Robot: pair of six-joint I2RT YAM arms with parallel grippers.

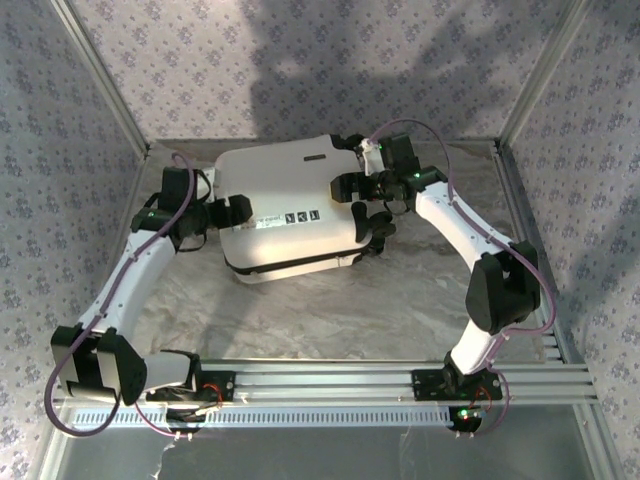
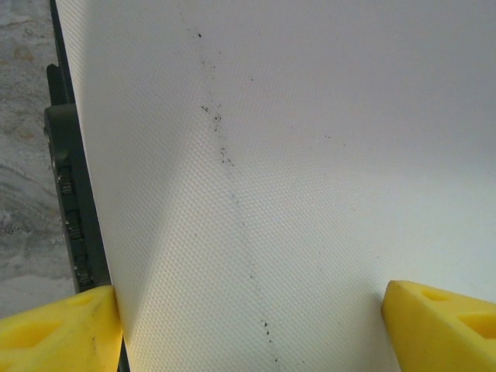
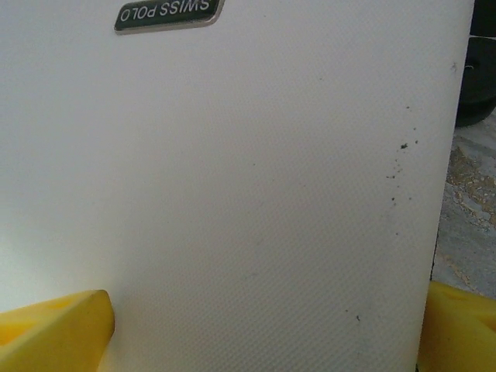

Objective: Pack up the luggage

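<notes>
The luggage lies flat and closed at the back middle of the table, white shell up, with small black labels on it. My left gripper is at its left edge, open. In the left wrist view the shell spans the gap between the yellow fingers, and the black zipper band runs down the left. My right gripper is open over the right end. In the right wrist view the shell with a "SWISS POLO" badge lies between the fingers, and a black wheel shows at top right.
The table top is marbled grey. Floral wall panels close the back and both sides. An aluminium rail runs along the near edge between the arm bases, and another rail lines the right side.
</notes>
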